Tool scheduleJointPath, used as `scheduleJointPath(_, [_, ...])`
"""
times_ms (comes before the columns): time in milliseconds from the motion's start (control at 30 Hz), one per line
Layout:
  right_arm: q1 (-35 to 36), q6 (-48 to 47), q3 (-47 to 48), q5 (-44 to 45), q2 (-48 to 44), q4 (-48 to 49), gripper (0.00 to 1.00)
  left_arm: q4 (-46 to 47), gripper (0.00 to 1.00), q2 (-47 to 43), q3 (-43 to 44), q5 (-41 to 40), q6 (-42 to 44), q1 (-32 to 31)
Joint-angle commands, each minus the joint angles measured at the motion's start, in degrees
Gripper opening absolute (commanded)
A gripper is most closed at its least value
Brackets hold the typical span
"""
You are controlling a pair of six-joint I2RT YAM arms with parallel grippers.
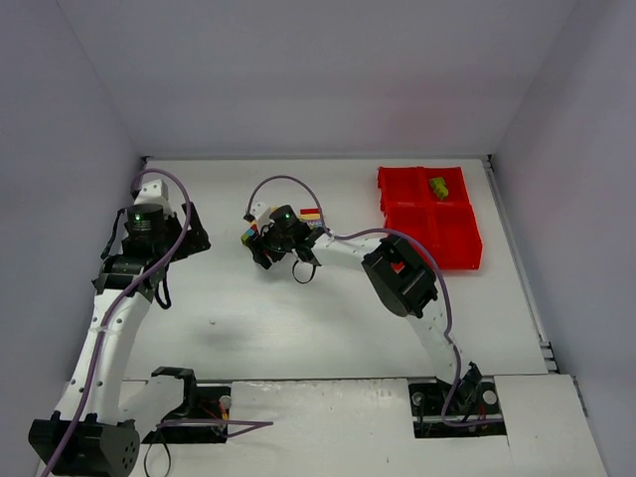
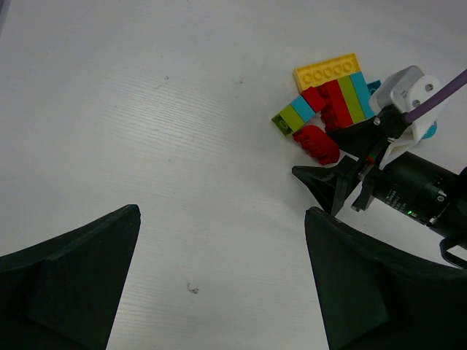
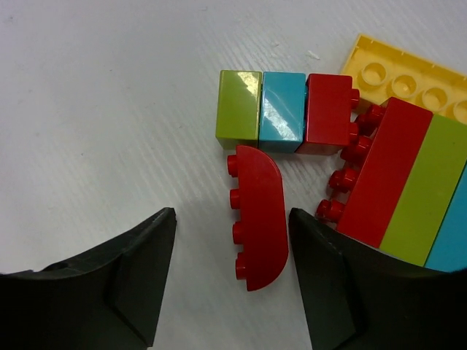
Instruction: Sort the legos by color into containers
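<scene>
Right wrist view has the curved red brick lying flat on the worktop between the right arm's jaws, which are released and straddle it without pinching. Its studs face the left finger and its rounded back faces the right finger. It sits nearer the right finger, so it is not centred.

This looks like the step in hand: pick up this red piece. Just beyond it is a row of a green brick, a teal brick and a small red brick; the curved brick's far end is just beside that row. To the right lies a long red brick whose studs point toward the gap the right finger must enter.

To do it well, I would shift the jaws slightly right to centre the brick, then lower them straight. The right finger should go between the rounded back and those studs without nudging the pile. Closing at mid-length should help, since the curved back may squirt out if it is pinched near an end. A vertical lift would spare the neighbours.

Top view shows the red tray well apart to the right, with a yellowish brick in a far bin; the red piece belongs in another bin. Left wrist view shows the left jaws released and holding nothing over bare worktop.
</scene>
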Motion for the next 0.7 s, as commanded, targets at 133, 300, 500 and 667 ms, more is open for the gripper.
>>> scheduleJointPath(133, [0.9,-2.1,2.3,4.6,-1.0,2.5,0.25,2.6,0.88,-0.9,1.0,0.4,-0.6,0.4])
scheduleJointPath(300, [0.7,-1.2,-4.1,7.1,-8.2,6.9,0.00,2.6,0.88,-0.8,1.0,0.5,-0.7,0.4])
scheduleJointPath(500, [-1.5,1.1,-17.0,15.9,-22.3,9.3,0.00,2.6,0.88,-0.9,1.0,0.6,-0.7,0.4])
scheduleJointPath(667, [-8.4,4.9,-28.8,25.6,-35.4,6.3,0.00,2.6,0.88,-0.9,1.0,0.6,-0.7,0.4])
